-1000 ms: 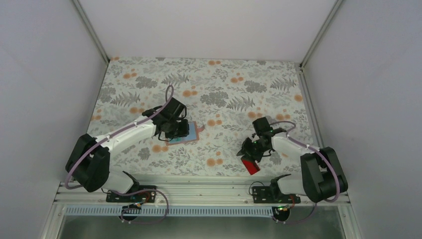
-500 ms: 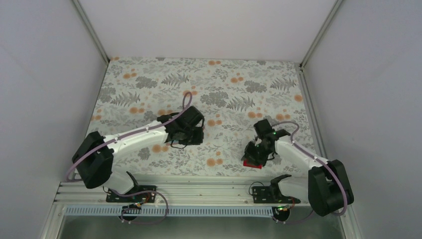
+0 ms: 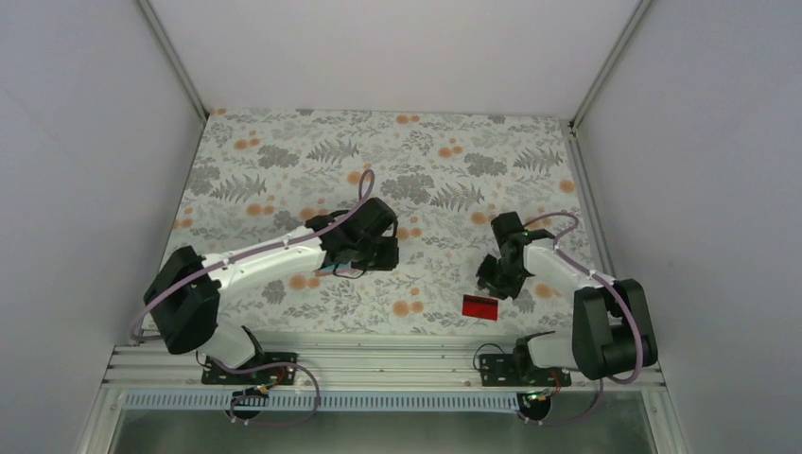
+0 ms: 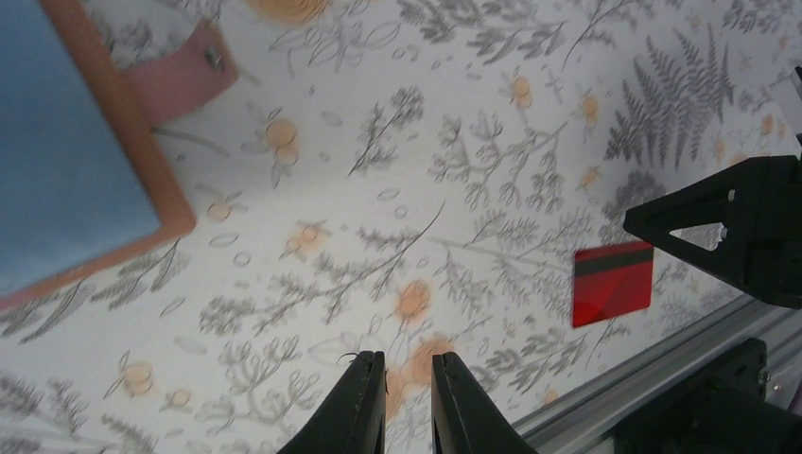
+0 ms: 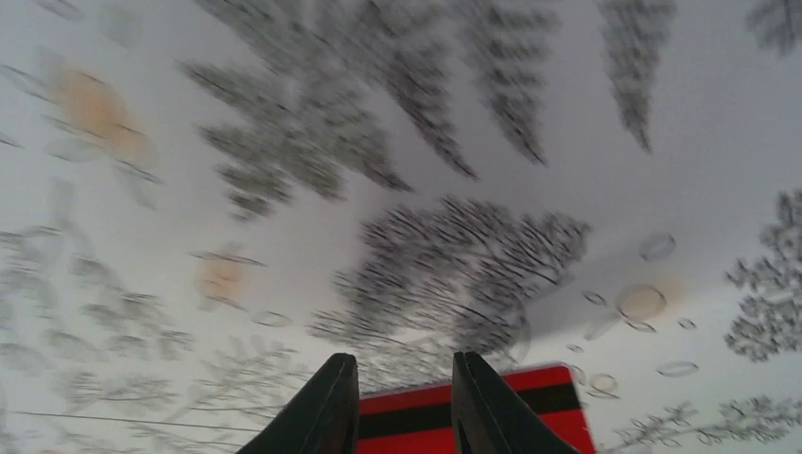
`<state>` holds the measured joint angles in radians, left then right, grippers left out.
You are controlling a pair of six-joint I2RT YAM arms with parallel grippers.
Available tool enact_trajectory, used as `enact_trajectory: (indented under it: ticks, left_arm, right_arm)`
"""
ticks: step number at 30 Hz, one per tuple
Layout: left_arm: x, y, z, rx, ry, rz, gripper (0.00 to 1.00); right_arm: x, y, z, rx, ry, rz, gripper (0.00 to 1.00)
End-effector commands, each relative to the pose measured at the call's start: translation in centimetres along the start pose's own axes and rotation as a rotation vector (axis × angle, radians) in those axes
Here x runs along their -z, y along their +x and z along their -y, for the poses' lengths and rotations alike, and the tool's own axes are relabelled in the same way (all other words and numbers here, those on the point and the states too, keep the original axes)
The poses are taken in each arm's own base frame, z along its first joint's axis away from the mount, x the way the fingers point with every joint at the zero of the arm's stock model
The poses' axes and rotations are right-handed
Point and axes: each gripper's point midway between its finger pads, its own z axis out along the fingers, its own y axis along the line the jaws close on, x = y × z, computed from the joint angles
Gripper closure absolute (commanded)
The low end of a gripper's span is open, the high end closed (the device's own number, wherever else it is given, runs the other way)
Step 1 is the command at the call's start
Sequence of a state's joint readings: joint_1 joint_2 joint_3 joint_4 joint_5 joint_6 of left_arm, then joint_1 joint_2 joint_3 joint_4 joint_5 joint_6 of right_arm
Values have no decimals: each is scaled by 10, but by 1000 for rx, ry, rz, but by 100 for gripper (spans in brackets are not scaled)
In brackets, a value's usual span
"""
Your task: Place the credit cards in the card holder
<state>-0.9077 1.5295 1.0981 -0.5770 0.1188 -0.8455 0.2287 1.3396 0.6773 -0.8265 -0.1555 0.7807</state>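
Nearest the bases, flat on the floral table (image 3: pixel 265 161): 1 red card (image 3: pixel 479 305), black stripe along its length, long axis running left-right. Just beyond it and slightly right, the right gripper (image 3: pixel 498 274), jaws apart and holding nothing. In the right wrist view, card seen through the gap, on the near side of the fingertips. Plainly the nearer arm for this card. Probably calls for a pull toward the near edge and a descent, jaws set across the card's short side. Farther back and well apart to the left, the left gripper (image 3: pixel 367 253), jaws only narrowly apart, empty. Beneath it, hidden from above but showing in the left wrist view, the card holder (image 4: pixel 170 203), tan rim framing a blue-green face (image 4: pixel 66 142). Card or lining there: cannot tell.
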Motion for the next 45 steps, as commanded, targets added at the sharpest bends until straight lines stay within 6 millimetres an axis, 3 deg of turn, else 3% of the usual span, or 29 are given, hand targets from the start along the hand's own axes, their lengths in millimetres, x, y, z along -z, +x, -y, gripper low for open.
enact_trajectory:
  ticks: [1,5,11,18,22,25,29,32,45]
  left_arm:
    - [12,14,-5,-26,34,-2,85]
    - [9,20,-9,-53,33,-22,85]
    - [6,25,-8,-78,60,-35,85]
    - [3,29,-3,-121,84,-62,85]
    - [-1,38,10,-158,169,-114,85]
    - [-7,46,27,-198,267,-167,84]
    - [-20,53,40,-252,321,-233,83]
    - [-29,56,52,-275,367,-274,83]
    - [-70,83,80,-328,446,-452,83]
  right_arm:
    - [-14,33,26,-29,50,-82,74]
    - [-27,79,33,-60,8,-220,78]
    - [-29,111,40,-88,30,-301,80]
    - [-31,127,21,-80,-19,-354,82]
    - [-23,123,5,-62,-61,-342,81]
    - [-14,119,2,-26,-48,-325,75]
    - [-5,118,9,35,-6,-312,53]
    - [-6,120,17,58,20,-317,44]
    - [-30,141,14,75,-86,-395,35]
